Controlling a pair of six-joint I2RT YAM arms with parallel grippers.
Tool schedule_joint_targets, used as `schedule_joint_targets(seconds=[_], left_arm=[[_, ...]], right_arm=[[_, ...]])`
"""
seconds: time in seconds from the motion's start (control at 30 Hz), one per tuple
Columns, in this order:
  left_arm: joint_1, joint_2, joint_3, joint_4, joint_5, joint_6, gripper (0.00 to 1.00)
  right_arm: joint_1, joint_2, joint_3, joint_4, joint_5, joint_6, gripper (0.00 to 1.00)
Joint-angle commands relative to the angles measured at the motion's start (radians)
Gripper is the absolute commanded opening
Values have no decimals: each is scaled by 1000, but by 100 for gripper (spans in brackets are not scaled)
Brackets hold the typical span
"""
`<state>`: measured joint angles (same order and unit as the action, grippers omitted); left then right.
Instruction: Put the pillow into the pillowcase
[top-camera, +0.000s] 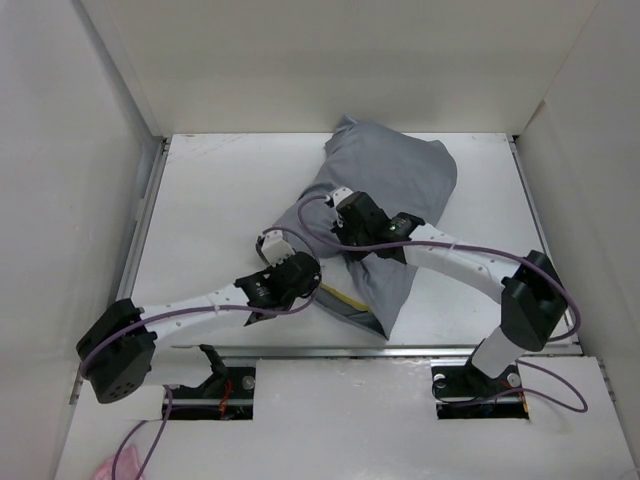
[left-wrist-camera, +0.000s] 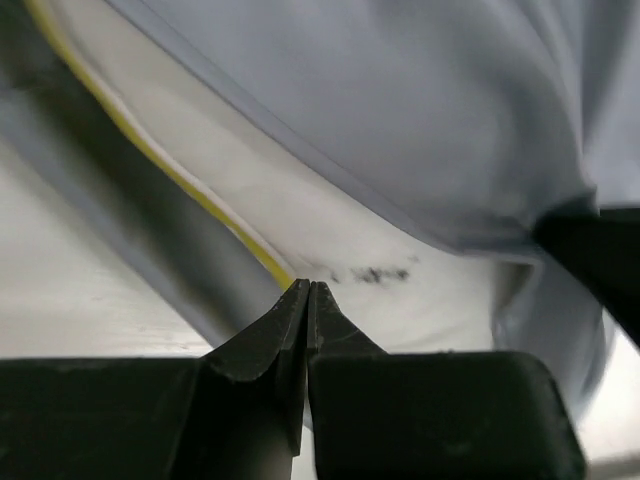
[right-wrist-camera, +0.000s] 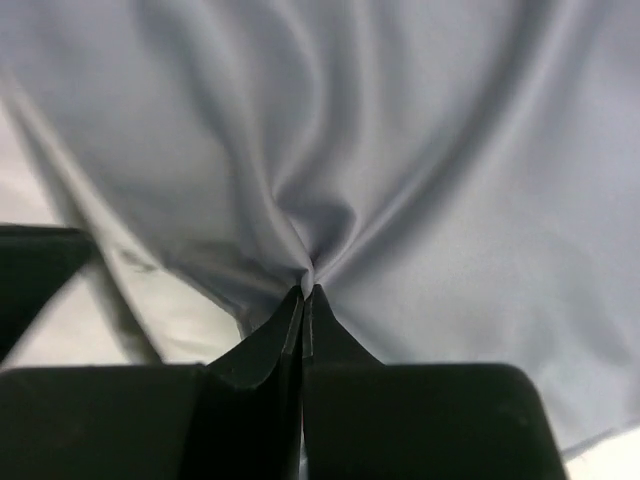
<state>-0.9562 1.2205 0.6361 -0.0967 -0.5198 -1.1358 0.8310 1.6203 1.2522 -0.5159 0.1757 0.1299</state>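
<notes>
The grey pillowcase (top-camera: 390, 180) lies crumpled across the middle of the white table (top-camera: 210, 200), with most of the pillow hidden inside it. Only the pillow's yellow band (top-camera: 345, 298) and some of its white side show, at the sack's near edge. In the left wrist view the white pillow (left-wrist-camera: 330, 230) and its yellow band (left-wrist-camera: 170, 170) lie under a grey pillowcase flap (left-wrist-camera: 420, 100). My left gripper (top-camera: 272, 243) (left-wrist-camera: 307, 285) is shut, its tips right on the yellow edge. My right gripper (top-camera: 338, 197) (right-wrist-camera: 308, 290) is shut on a puckered fold of pillowcase (right-wrist-camera: 450, 150).
White walls enclose the table on the left, back and right. A metal rail (top-camera: 150, 210) runs along the left side. The two arms come close together over the sack's near-left part. A dark part of the other arm (left-wrist-camera: 600, 260) shows at the right of the left wrist view.
</notes>
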Motion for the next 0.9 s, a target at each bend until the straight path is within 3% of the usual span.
schedule_joint_targets(seconds=[0.0, 0.07, 0.17, 0.33, 0.5, 0.53, 0.6, 0.73, 0.87], left_arm=[[-12, -44, -76, 180, 108, 89, 0], [-12, -15, -127, 349, 139, 90, 0], [-12, 112, -107, 457, 153, 137, 0], [-22, 301, 120, 423, 93, 143, 0], [-23, 262, 117, 589, -91, 21, 0], [-23, 249, 90, 727, -111, 30, 0], [-32, 249, 108, 795, -173, 56, 0], [-32, 310, 298, 495, -238, -7, 0], [-32, 257, 214, 445, -181, -7, 0]], right_arm=[[2, -80, 73, 48, -129, -25, 0], [2, -103, 73, 37, -252, -35, 0], [2, -155, 73, 16, -385, -47, 0], [2, -260, 203, -39, -669, -47, 0], [2, -283, 358, -137, -772, -47, 0], [2, -272, 368, -153, -786, -47, 0], [2, -248, 359, -171, -776, -47, 0], [2, -214, 340, -180, -670, -16, 0], [-18, -214, 283, -153, -656, 10, 0]])
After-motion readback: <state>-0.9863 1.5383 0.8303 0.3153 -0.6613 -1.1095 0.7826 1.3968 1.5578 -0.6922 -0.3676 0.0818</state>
